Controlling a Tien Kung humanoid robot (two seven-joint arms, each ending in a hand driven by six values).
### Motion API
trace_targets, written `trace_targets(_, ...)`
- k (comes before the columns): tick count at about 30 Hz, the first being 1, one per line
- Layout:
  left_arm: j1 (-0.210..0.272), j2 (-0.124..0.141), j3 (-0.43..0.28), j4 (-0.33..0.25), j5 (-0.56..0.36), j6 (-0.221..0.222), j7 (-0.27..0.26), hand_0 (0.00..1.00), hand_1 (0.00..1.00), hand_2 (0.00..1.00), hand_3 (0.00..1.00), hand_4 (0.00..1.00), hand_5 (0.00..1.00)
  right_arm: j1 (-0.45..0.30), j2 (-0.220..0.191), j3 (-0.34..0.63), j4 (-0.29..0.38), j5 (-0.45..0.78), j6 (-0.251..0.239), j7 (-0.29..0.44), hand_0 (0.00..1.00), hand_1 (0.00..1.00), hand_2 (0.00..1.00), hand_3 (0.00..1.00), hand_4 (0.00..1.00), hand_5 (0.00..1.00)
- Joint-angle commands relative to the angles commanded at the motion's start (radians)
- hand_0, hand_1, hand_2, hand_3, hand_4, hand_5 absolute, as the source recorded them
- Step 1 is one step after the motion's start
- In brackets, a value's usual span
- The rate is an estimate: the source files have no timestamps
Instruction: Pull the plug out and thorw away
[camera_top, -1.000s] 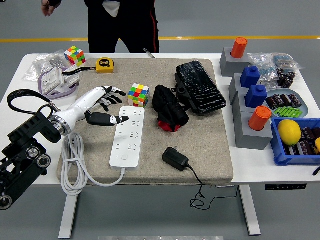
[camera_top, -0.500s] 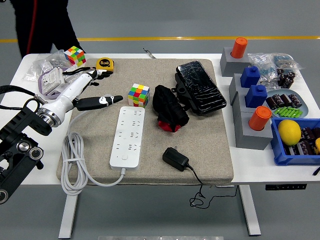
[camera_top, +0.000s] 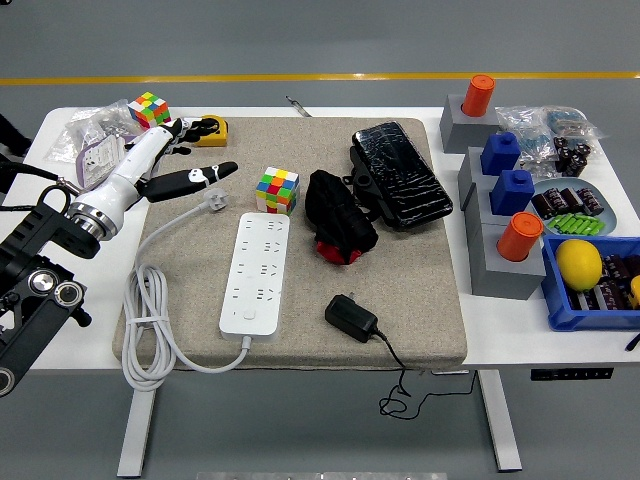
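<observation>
Now the left hand (camera_top: 185, 170) hovers up-left of the power strip (camera_top: 256, 270), fingers (camera_top: 200, 178) spread and empty; the black plug (camera_top: 351, 318) lies well apart, right of the power strip.

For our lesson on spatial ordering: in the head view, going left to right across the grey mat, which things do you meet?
White power strip → multicoloured puzzle cube → crumpled black and red cloth → small black plug adapter → shiny black pouch.
</observation>
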Motion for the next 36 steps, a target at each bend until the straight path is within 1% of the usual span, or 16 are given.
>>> trace_targets(1, -0.001, 0.0, -0.001, 0.0, -0.002, -0.001, 0.003, 0.688, 0.799, 0.804, 0.815, 0.991, 0.518, 0.0, 0.0, 0.001, 0.0, -0.001, 0.0, 0.0, 0.641, 0.678, 0.687, 0.605, 0.998, 0.489)
trace_targets(2, -0.003, -0.001, -0.002, -0.001, -0.005, -0.002, 0.005, 0.663, 0.784, 0.79, 0.797, 0.961, 0.484, 0.0, -0.001, 0.001, -0.001, -0.001, 0.0, 0.0, 0.641, 0.678, 0.687, 0.606, 0.998, 0.49)
trace_targets(7, -0.011, -0.002, -0.002, 0.001, -0.005, -0.004, 0.014, 0.663, 0.784, 0.79, 0.797, 0.961, 0.484, 0.001, 0.0, 0.003, -0.002, -0.003, 0.001, 0.0, 0.641, 0.678, 0.687, 0.606, 0.998, 0.49)
trace_targets(8, -0.013, -0.001, -0.003, 0.001, -0.004, -0.003, 0.015, 0.661, 0.784, 0.79, 0.8, 0.959, 0.47, 0.001, 0.0, 0.002, -0.002, -0.001, 0.001, 0.0, 0.641, 0.678, 0.687, 0.605, 0.998, 0.49)
trace_targets(18, -0.02, 0.0, -0.009, 0.003, 0.005, -0.003, 0.016, 0.659, 0.785, 0.795, 0.802, 0.949, 0.455, 0.003, -0.003, 0.003, -0.002, 0.0, 0.001, 0.0, 0.641, 0.678, 0.687, 0.605, 0.998, 0.492)
trace_targets(36, -0.015, 0.001, -0.021, -0.004, 0.014, -0.007, 0.018, 0.661, 0.787, 0.794, 0.801, 0.953, 0.442, 0.004, -0.006, 0.0, -0.002, 0.002, 0.002, 0.0, 0.641, 0.678, 0.687, 0.605, 0.998, 0.493)
